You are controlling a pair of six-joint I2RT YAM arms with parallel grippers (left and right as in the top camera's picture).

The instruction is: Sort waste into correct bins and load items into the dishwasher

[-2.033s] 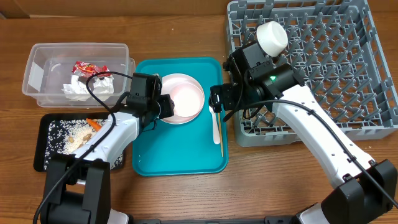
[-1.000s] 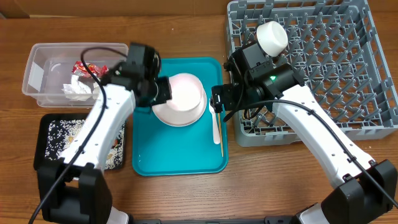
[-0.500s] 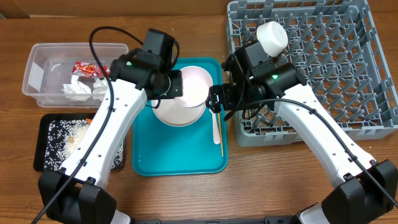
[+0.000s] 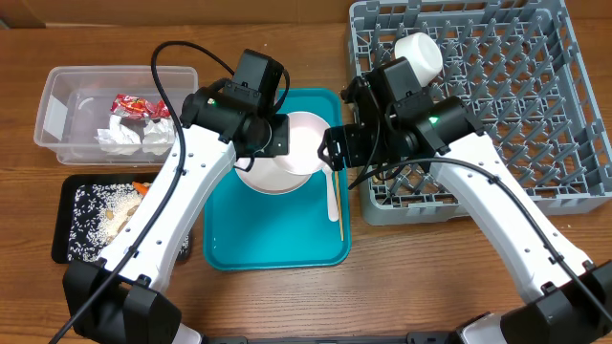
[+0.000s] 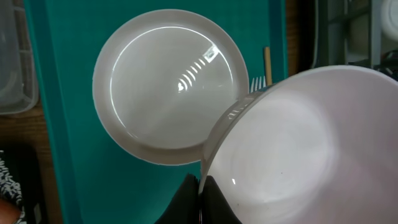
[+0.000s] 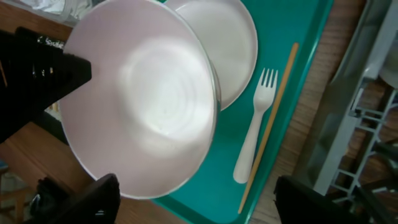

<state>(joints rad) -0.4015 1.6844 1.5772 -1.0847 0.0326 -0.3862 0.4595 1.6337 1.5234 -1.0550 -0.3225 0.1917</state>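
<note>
Finding: over the last 2 seconds the left end effector (image 5: 200, 196), clamped on the rim of the pink bowl (image 5: 298, 149), has raised it off the plate (image 5: 161, 106) on the teal tray (image 4: 277, 239) toward the right end effector (image 6: 199, 191), fingers apart, suggesting a handover toward the dish rack (image 4: 535, 115).

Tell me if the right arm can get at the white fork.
Probably yes: the right pincer hangs open well above the fork, which lies uncovered. The bowl in the left pincer is off to one side; the wooden stick lies close alongside.
</note>
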